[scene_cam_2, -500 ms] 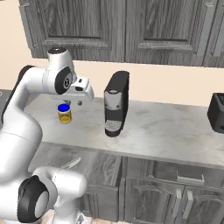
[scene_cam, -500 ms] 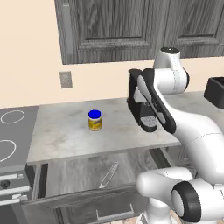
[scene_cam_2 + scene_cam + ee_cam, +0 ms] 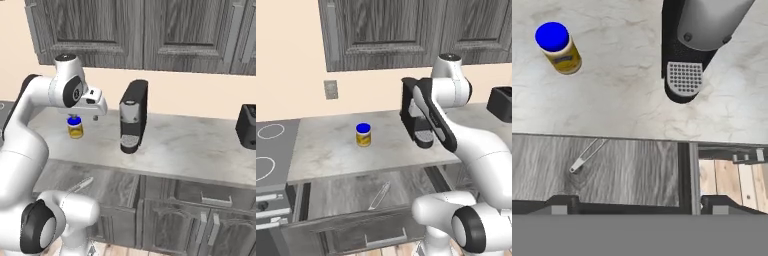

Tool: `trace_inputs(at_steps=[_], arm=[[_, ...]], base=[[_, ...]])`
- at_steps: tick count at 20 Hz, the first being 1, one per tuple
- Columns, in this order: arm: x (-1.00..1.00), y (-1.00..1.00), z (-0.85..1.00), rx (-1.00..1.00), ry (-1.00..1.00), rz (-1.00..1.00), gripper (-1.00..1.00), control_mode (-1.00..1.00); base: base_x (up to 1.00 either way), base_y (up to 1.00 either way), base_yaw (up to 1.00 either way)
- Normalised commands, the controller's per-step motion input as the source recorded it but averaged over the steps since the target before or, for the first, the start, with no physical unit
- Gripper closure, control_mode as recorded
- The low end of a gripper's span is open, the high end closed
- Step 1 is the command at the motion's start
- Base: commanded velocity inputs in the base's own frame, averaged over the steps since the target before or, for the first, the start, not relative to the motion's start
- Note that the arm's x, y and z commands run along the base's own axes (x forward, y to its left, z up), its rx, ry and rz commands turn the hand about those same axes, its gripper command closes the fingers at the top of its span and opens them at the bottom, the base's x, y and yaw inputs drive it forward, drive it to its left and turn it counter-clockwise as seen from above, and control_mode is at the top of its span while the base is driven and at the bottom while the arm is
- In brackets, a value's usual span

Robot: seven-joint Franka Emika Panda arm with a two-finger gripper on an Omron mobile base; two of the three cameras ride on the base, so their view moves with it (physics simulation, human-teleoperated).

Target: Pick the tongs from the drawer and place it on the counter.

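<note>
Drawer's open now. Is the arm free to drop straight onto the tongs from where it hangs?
No, it has to move over them first. The tongs lie alone and uncovered in the open drawer, with the jar and coffee machine back on the counter; the end effector is open.

The wall (image 3: 291,60) behind was a plain warm beige, with a grey outlet plate (image 3: 331,89) set into it. Dark grey woodgrain upper cabinets (image 3: 150,30) with raised panels hung above. Lower cabinet doors (image 3: 190,220) of the same finish stood beneath. What looked like pale wooden floorboards (image 3: 732,177) showed below. The light was soft and even.
</note>
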Motion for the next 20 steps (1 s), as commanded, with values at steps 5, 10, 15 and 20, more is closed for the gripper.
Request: trace_inputs(at_steps=[5,10,15,20], arm=[[0.00,0.00,0.00,0.00,0.00,0.00,-1.00,1.00],[0.00,0.00,0.00,0.00,0.00,0.00,-1.00,1.00],[0.00,0.00,0.00,0.00,0.00,0.00,-1.00,1.00],[0.00,0.00,0.00,0.00,0.00,0.00,-1.00,1.00]], base=[[-0.52,-0.22,0.13],[-0.18,-0.53,0.22],[-0.02,-0.83,0.33],[-0.01,-0.51,0.50]])
